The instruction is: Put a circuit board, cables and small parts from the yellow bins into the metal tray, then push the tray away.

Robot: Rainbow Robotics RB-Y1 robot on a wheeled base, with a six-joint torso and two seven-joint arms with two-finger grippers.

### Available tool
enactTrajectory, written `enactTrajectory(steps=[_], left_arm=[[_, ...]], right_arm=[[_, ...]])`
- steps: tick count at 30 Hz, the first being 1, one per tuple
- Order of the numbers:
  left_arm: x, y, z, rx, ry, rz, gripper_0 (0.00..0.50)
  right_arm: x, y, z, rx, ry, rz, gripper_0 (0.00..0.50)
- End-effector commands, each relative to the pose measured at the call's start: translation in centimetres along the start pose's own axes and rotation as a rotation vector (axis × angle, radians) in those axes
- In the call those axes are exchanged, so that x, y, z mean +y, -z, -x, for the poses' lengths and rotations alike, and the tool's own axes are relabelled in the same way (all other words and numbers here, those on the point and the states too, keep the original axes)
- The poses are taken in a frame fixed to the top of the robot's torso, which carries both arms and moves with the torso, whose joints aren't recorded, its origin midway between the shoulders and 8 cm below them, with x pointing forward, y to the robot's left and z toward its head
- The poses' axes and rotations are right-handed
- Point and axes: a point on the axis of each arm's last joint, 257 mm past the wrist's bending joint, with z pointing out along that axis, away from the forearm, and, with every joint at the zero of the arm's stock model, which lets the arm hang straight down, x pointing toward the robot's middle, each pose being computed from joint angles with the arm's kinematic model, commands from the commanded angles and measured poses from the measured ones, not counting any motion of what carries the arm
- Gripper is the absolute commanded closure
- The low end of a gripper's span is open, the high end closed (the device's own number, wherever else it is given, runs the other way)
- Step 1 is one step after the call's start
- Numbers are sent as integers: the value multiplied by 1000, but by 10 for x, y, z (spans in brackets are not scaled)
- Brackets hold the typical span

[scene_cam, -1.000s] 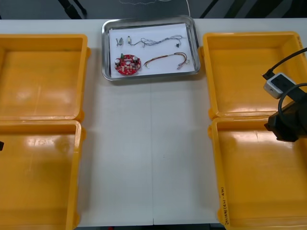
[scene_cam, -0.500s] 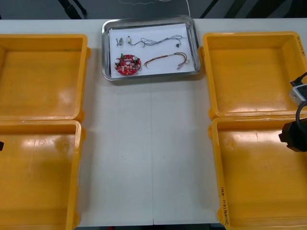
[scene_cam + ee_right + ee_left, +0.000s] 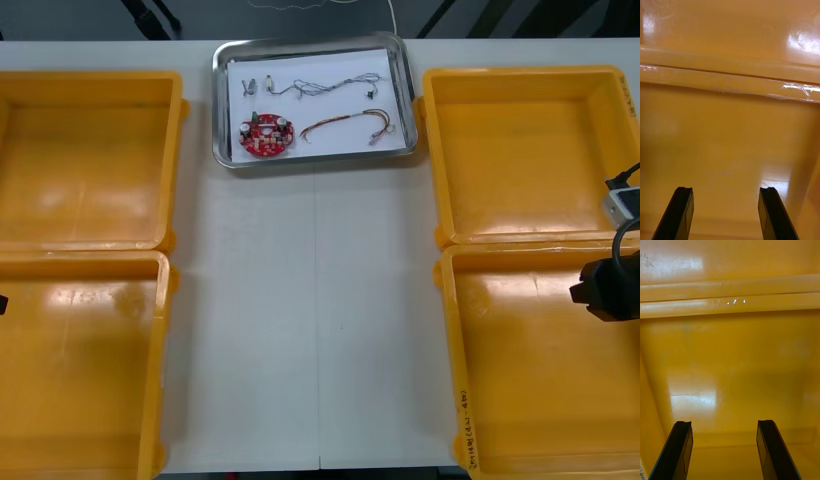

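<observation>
Right of the metal tray, the right arm has drawn back. A second ago it hung over the seam between the two yellow bins on that side. Now it sits farther out from the tray, over the near right bin, and a shade lower than half a second back. Nothing else has stirred. The tray stays at the far middle of the table, with the same load on its white inside.

The round red circuit board lies in the tray's near left part. The red and yellow cable is beside it toward the tray's right wall. A thin cable lies along the far side, its colours too fine to make out. Two small metal parts sit in the far left corner.

From above, the right arm is cut off at the edge but the fingers of its claw are in sight. The left arm is a black sliver well off to the tray's left, over the near left bin.

At the wrists, the right gripper has its fingers spread wide over bare bin floor, with a bin wall ahead. The left gripper is spread the same way, above its own bin's floor.
</observation>
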Motion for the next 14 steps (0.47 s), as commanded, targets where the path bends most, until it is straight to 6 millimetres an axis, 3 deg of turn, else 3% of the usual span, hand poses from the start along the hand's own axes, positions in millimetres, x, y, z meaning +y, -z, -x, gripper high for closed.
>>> enactTrajectory(steps=[1, 14], left_arm=[[8, 8, -4, 10, -97, 40, 0], [8, 8, -4, 10, -97, 40, 0]], right_arm=[[-20, 4, 1, -7, -66, -9, 0], [-15, 4, 3, -9, -69, 8, 0]])
